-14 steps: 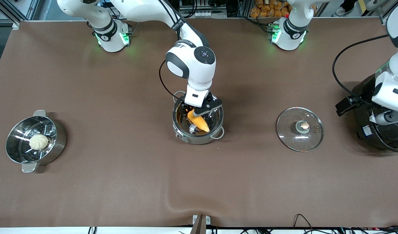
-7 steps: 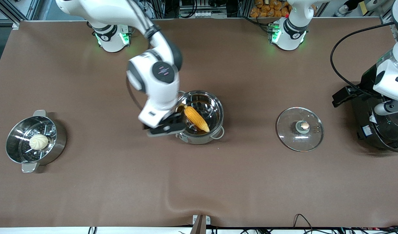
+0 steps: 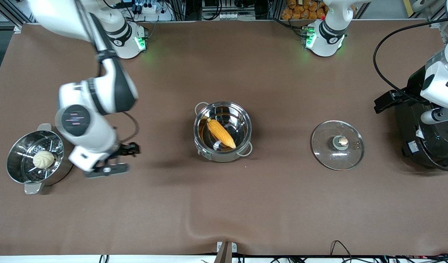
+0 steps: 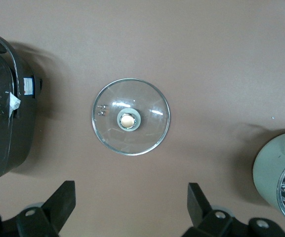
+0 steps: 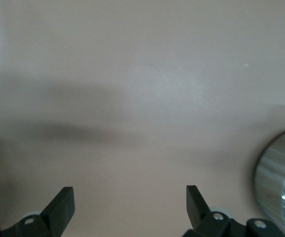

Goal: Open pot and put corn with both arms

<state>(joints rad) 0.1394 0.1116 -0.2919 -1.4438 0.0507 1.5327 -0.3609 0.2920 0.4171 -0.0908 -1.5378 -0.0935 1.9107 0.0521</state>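
The steel pot [image 3: 242,116] stands open in the middle of the table, and its edge shows in the left wrist view [image 4: 279,170]. The yellow corn [image 3: 221,133] lies slanted inside it. The glass lid [image 3: 337,145] lies flat on the table toward the left arm's end, also seen in the left wrist view [image 4: 131,117]. My right gripper [image 3: 114,162] is open and empty [image 5: 130,207], high over bare table between the pot and the steamer pot. My left gripper [image 3: 386,100] is open and empty [image 4: 131,207], up beside the rice cooker, with the lid below it.
A steel steamer pot [image 3: 65,160] holding a white bun [image 3: 44,159] stands at the right arm's end; its wall shows in the right wrist view [image 5: 275,182]. A big black rice cooker [image 3: 428,146] stands at the left arm's end, also in the left wrist view [image 4: 4,123].
My right gripper let go of the corn, which stays in the pot, and swung away toward the steamer pot. The left arm has shifted only slightly.
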